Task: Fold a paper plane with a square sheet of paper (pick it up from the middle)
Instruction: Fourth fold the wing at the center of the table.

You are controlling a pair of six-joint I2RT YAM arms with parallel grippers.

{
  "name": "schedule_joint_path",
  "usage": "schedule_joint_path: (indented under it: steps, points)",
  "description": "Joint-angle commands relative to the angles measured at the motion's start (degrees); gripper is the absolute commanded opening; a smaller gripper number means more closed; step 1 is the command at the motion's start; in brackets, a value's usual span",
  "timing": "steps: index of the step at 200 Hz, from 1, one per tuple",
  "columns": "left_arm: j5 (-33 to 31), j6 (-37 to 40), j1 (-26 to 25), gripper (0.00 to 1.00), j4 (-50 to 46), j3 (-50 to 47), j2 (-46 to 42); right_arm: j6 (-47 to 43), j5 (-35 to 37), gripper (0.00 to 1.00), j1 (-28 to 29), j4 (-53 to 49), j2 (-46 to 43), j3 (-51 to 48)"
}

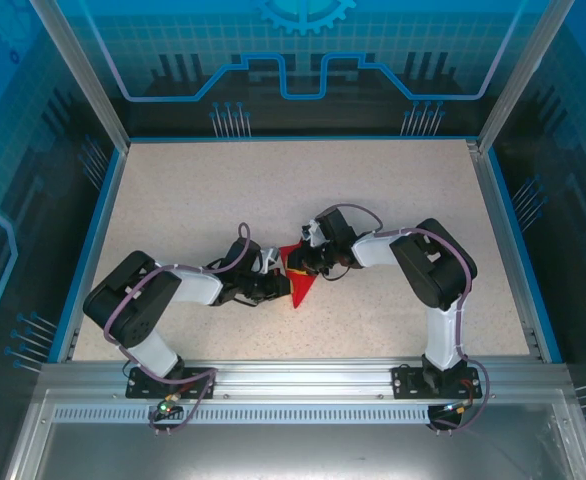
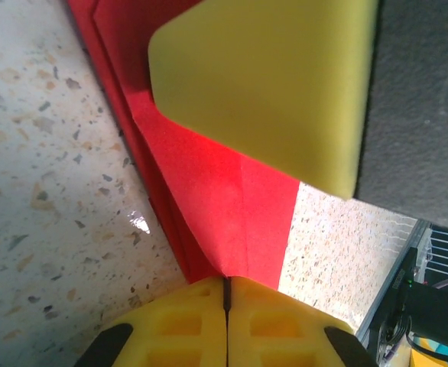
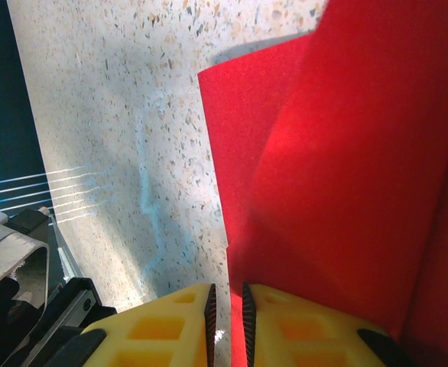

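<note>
Both my grippers are at the folded red paper (image 1: 300, 282), left gripper (image 2: 226, 294) pressed together on its creased tip, right gripper (image 3: 228, 302) part open at an edge, just toward 6 o'clock from the middle of the table (image 1: 223, 190).

Matt red paper sheet (image 2: 224, 199), crisply creased; speckled stone-look desk (image 2: 48, 191), faintly glossy; gripper fingers (image 2: 270, 84) matt yellow, probably plastic.
</note>
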Motion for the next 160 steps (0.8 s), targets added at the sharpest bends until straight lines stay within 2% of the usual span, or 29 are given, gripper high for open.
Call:
schedule_joint_path:
  steps: [1,14,33,55,87,123,160]
  points:
    - [2.65,0.05,-1.04,0.1,-1.96,0.79,0.8,-0.98,-0.02,0.2,-0.05,-0.88,1.46,-0.88]
    - [2.82,-0.17,-1.17,0.12,-2.06,0.62,0.65,-1.33,0.27,0.19,-0.05,-1.46,1.45,-0.98]
    - [1.69,-0.77,-1.12,0.19,-2.82,-0.06,-1.99,-1.87,0.51,0.19,-0.06,-1.96,1.45,-1.37]
    - [-3.54,-0.87,-1.05,0.25,-7.34,-0.39,-7.88,-2.27,0.67,0.19,-0.05,-1.95,1.44,-1.77]
    - [-12.05,-2.97,0.29,0.22,-15.13,0.72,-14.76,-2.34,0.51,0.19,-0.05,-1.76,1.71,-2.2]
    - [-14.01,-5.12,1.78,0.15,-18.26,4.09,-14.15,-2.22,0.38,0.19,-0.04,-1.68,1.98,-1.97]
    - [-11.84,-6.9,1.78,0.12,-14.46,4.74,-11.42,-1.88,0.53,0.19,-0.09,-1.72,1.8,-1.85]
